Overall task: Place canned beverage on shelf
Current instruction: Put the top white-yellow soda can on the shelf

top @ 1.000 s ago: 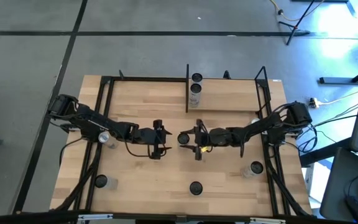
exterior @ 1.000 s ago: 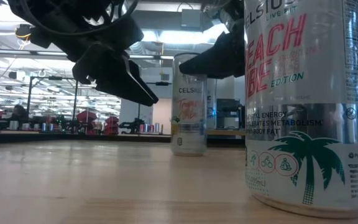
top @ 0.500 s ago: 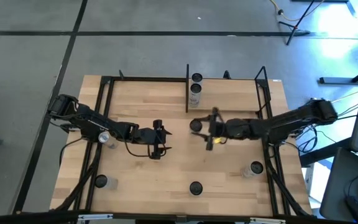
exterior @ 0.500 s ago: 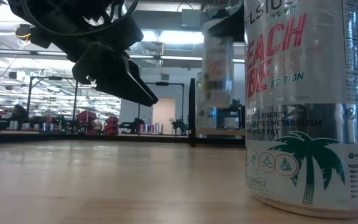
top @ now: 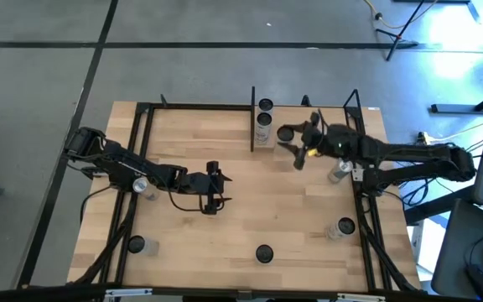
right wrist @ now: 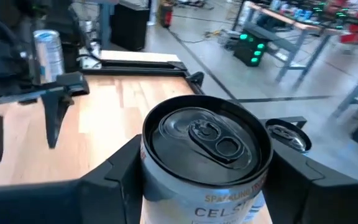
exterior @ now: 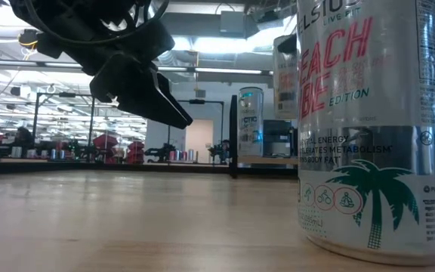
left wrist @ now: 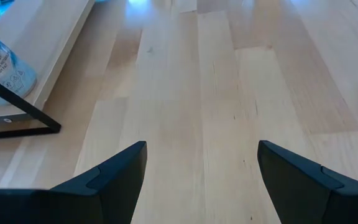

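I have the right end effector point(top: 290, 143) clenched on the canned beverage point(top: 285, 133), held over the shelf point(top: 325, 138) at upper centre-right of the high view, just right of the two cans point(top: 263, 123) standing at its left end. My left end effector point(top: 217, 189) sits released over the tabletop point(top: 225, 235), left of centre, with nothing between its fingers.

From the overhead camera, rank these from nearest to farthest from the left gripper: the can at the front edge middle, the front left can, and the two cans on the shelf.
From the left gripper:
1. Front-middle can, near edge.
2. Shelf cans, far side, at the shelf's left end; too close to the first to call firmly.
3. Front-left can, left corner.
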Controlling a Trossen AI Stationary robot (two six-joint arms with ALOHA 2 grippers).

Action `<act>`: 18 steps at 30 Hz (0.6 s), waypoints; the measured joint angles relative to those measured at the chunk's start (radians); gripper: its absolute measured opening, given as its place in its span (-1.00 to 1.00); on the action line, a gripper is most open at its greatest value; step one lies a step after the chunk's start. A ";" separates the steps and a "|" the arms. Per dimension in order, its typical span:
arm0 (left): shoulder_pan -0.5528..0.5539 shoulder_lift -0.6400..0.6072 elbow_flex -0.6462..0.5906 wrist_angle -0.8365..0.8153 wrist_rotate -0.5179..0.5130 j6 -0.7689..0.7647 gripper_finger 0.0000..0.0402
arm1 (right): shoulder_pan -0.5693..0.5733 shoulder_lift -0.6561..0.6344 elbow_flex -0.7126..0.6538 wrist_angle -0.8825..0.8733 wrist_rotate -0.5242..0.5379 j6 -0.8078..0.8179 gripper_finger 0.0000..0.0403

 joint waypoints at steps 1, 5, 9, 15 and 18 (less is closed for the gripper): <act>0.000 0.000 0.000 0.000 0.000 0.000 0.45 | -0.037 0.001 0.000 0.000 -0.051 -0.017 0.10; 0.000 0.000 0.000 -0.002 0.000 0.000 0.45 | -0.184 0.011 0.000 0.008 -0.189 -0.037 0.10; 0.000 0.000 0.000 -0.003 0.000 0.001 0.45 | -0.325 0.011 -0.002 0.016 -0.300 -0.039 0.10; 0.000 0.000 0.000 -0.001 -0.001 0.002 0.45 | -0.469 0.038 -0.080 0.140 -0.403 -0.017 0.10; 0.002 0.000 0.000 0.002 -0.002 0.010 0.45 | -0.516 0.073 -0.093 0.206 -0.445 0.003 0.10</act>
